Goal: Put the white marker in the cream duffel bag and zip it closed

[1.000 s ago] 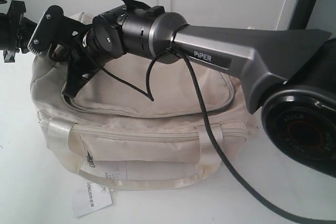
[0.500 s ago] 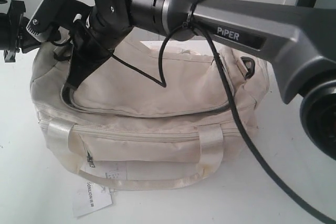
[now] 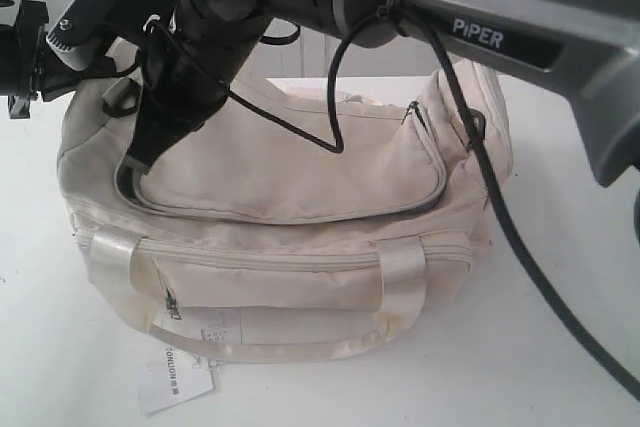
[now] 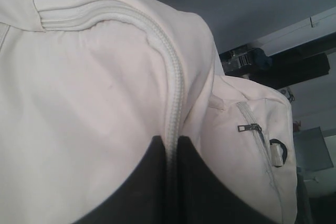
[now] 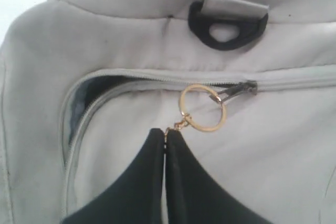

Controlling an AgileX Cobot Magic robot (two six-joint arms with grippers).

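The cream duffel bag (image 3: 300, 177) lies on a white table (image 3: 560, 377). My right gripper (image 3: 134, 161) reaches across to the left end of the bag's top zip. In the right wrist view it (image 5: 165, 132) is shut on a small clasp of the gold ring (image 5: 203, 107) that hangs from the grey zipper pull (image 5: 239, 89). Left of the pull the zip gapes and shows dark lining (image 5: 84, 95). My left gripper (image 3: 30, 52) is at the bag's left end; in its wrist view it (image 4: 170, 141) pinches a zipper seam of the bag (image 4: 94, 77). The white marker is out of view.
A white paper tag (image 3: 175, 377) hangs at the bag's front left. Shiny handles (image 3: 400, 272) lie over the front pocket. A black strap ring (image 5: 227, 27) sits beyond the zip's end. The right arm's cable (image 3: 500, 217) drapes over the bag's right side.
The right forearm has lifted up in the picture, uncovering the bag's right end. Its fingertips stay at the left end of the top zip. The left gripper has not moved.
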